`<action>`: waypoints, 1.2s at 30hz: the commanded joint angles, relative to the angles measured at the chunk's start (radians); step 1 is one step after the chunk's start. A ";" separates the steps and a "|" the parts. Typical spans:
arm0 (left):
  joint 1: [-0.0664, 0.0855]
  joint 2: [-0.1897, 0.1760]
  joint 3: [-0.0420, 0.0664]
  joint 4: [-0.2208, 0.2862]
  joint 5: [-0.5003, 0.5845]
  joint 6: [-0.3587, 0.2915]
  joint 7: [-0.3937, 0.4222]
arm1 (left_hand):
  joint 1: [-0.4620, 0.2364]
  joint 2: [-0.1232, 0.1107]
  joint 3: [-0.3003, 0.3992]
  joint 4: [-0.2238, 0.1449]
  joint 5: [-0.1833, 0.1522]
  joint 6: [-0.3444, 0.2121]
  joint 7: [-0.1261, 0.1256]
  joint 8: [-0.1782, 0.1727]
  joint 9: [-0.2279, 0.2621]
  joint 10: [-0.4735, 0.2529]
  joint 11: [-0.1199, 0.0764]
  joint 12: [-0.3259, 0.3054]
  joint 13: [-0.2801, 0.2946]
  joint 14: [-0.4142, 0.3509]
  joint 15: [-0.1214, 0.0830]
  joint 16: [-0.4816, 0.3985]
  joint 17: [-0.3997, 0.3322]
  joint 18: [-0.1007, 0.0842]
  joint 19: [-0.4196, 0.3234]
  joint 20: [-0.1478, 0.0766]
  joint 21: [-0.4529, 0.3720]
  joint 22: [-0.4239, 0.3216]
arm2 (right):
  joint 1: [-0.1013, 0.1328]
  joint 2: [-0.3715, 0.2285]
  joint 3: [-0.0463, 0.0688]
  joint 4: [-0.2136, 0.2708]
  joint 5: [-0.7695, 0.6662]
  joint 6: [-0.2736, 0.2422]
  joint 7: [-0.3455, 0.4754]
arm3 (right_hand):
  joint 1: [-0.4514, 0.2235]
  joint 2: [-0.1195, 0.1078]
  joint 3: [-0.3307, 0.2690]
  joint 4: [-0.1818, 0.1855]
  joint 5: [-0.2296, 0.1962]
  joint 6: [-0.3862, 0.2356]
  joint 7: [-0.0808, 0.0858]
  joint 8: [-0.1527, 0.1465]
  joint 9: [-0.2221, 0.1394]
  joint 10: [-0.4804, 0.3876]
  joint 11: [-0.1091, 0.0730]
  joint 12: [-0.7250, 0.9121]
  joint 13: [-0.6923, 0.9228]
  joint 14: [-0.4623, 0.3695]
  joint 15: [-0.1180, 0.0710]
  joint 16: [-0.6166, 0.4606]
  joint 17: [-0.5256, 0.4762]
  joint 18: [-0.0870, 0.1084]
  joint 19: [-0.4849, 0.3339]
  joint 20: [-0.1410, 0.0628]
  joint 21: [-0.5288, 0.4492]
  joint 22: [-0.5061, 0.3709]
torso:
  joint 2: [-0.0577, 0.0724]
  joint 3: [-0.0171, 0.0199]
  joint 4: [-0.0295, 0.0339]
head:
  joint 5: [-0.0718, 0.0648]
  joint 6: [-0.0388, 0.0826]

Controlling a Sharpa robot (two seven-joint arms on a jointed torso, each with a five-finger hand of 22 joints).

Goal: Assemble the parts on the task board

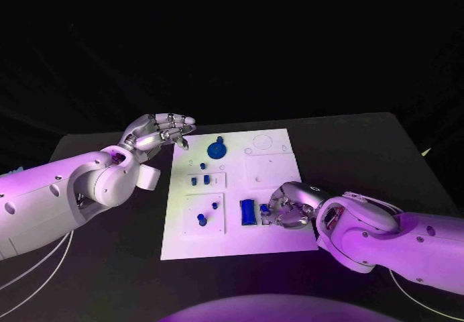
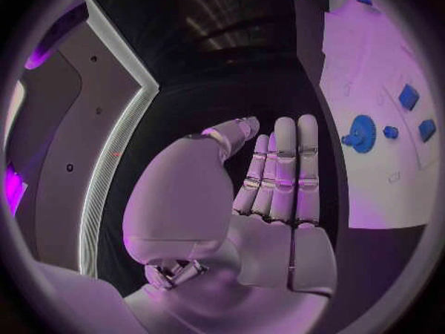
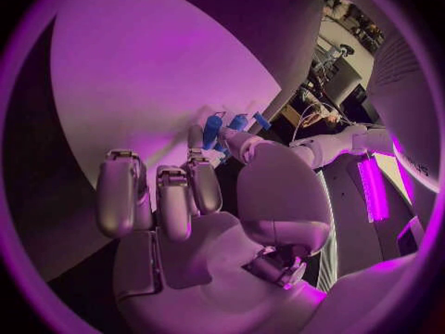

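Observation:
The white task board [image 1: 275, 231] lies mid-table. A blue gear [image 1: 216, 149] sits near its far edge, small blue parts [image 1: 200, 180] lie in the middle-left panel, and another small part [image 1: 202, 219] lies nearer me. My right hand [image 1: 288, 206] rests on the board's near right part, beside a blue block [image 1: 249, 212]. In the right wrist view, its thumb and a finger pinch a small blue part [image 3: 211, 131] against the board [image 3: 139, 89]. My left hand [image 1: 162, 131] hovers at the board's far left corner, fingers straight, holding nothing. The gear [image 2: 360, 133] shows beside that hand [image 2: 269, 200].
The black table [image 1: 367, 154] reaches past the board on both sides and drops into darkness at its far edge. Round recesses [image 1: 262, 141] mark the board's far right corner. My left forearm [image 1: 87, 188] lies over the table left of the board.

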 commanded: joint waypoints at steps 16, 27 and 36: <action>0.000 -0.001 0.000 0.002 -0.003 0.018 0.000 | -0.005 0.005 0.006 -0.001 0.005 -0.007 0.008 0.006 -0.001 -0.007 0.000 0.004 0.001 -0.008 0.003 0.007 -0.001 0.006 -0.004 0.003 -0.001 0.001 | -0.002 0.003 -0.001 0.002 0.001 0.005 0.008 | -0.062 -0.023 -0.053 0.091 0.006 0.018 -0.005 -0.001 0.004 0.021 -0.007 0.009 0.118 0.094 -0.007 0.006 0.213 -0.004 0.027 -0.008 0.008 0.197 | 0.001 -0.0002 0.0008 | -0.002 -0.004; 0.000 -0.005 0.000 0.002 -0.004 0.017 -0.003 | -0.005 0.006 0.007 -0.001 0.005 -0.007 0.008 0.006 -0.001 -0.008 0.000 0.004 0.001 -0.008 0.003 0.007 -0.002 0.006 -0.004 0.003 -0.001 0.001 | -0.002 0.001 -0.001 0.005 0.004 0.002 0.016 | -0.093 -0.031 -0.161 0.103 0.120 0.020 -0.009 0.001 0.011 0.023 -0.011 0.010 0.120 0.094 -0.011 0.006 0.215 -0.004 0.028 -0.012 0.009 0.198 | 0.000 0.0002 -0.0004 | -0.002 -0.007; 0.000 -0.007 0.000 0.002 -0.004 0.016 -0.005 | -0.005 0.006 0.007 0.000 0.005 -0.007 0.008 0.007 -0.001 -0.009 0.000 0.004 0.001 -0.009 0.003 0.007 -0.002 0.006 -0.004 0.003 -0.001 0.001 | -0.002 -0.013 -0.001 0.003 -0.001 0.005 0.023 | -0.032 -0.013 -0.193 0.088 0.097 0.018 -0.009 0.000 0.014 0.024 -0.012 0.010 0.121 0.094 -0.011 0.006 0.216 -0.004 0.028 -0.013 0.010 0.198 | 0.000 0.0002 0.0006 | -0.002 -0.007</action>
